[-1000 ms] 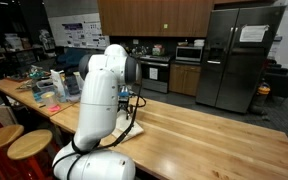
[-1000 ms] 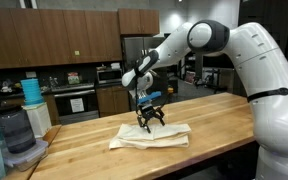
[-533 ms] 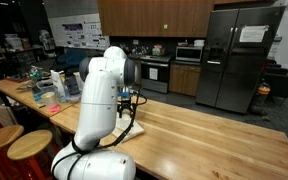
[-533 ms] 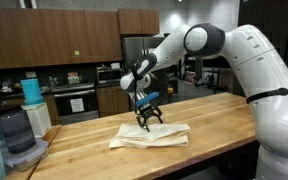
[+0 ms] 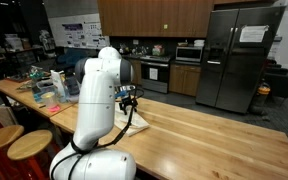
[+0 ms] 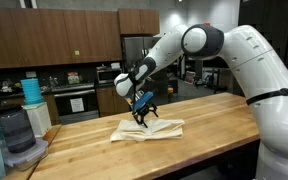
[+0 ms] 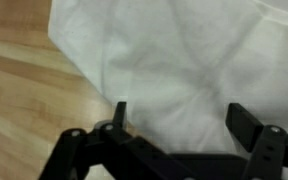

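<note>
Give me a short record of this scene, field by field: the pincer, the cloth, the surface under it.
pincer: open, pointing down over the cloth
cloth: white, rumpled, lying on the table
contact: fingertips right at the cloth; whether they touch it cannot be told
held: nothing
table: light wooden top

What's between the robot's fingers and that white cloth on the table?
Nothing. In the wrist view the open fingers sit right over the cloth, and only cloth shows between them.
</note>
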Available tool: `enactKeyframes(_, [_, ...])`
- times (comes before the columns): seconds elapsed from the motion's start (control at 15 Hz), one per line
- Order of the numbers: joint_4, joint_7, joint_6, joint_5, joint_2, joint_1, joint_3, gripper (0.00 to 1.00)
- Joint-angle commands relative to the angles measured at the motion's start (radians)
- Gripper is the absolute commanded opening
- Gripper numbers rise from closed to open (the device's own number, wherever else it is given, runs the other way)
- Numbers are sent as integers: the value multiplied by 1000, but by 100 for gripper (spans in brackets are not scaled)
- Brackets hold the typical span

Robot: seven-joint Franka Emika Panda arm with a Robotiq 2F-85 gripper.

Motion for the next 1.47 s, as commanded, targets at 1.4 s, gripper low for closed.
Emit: enactKeyframes(1.4, [-398,521,264,-137,-398,-53,39,100])
